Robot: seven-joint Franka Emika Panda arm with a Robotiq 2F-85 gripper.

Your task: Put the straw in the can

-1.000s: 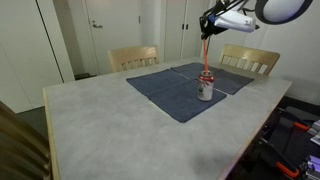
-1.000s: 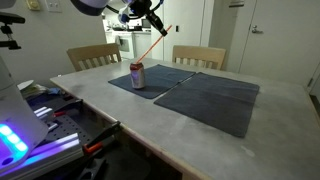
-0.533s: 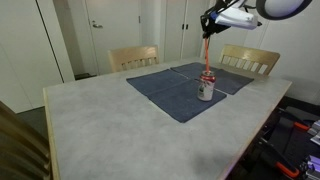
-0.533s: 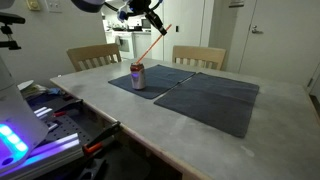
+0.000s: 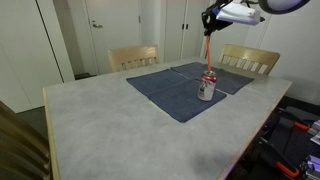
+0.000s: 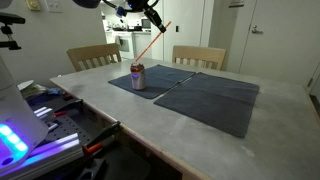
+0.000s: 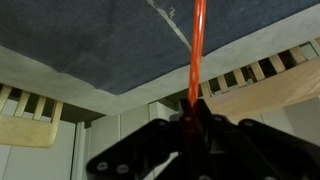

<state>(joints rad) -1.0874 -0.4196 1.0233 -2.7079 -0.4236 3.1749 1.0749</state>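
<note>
The can point(image 5: 206, 87) is small and silver with red markings. It stands upright on a dark blue mat in both exterior views point(image 6: 137, 76). My gripper point(image 5: 208, 22) is high above the can and shut on the upper end of the red straw point(image 5: 207, 50). The straw hangs down into the can top; in an exterior view it slants down to the left point(image 6: 150, 45), its lower tip inside the can. In the wrist view the straw point(image 7: 197, 50) runs up from my shut jaws point(image 7: 191, 122); the can is out of view there.
Two dark blue mats point(image 5: 170, 95) point(image 6: 215, 100) lie side by side on the pale table point(image 5: 100, 130). Two wooden chairs point(image 5: 133, 58) point(image 5: 250, 58) stand at the far edge. A cart with lit equipment point(image 6: 25, 135) stands beside the table.
My gripper has risen slightly with the straw in it. The straw's lower tip now sits a little higher in the can. The can has shifted slightly.
</note>
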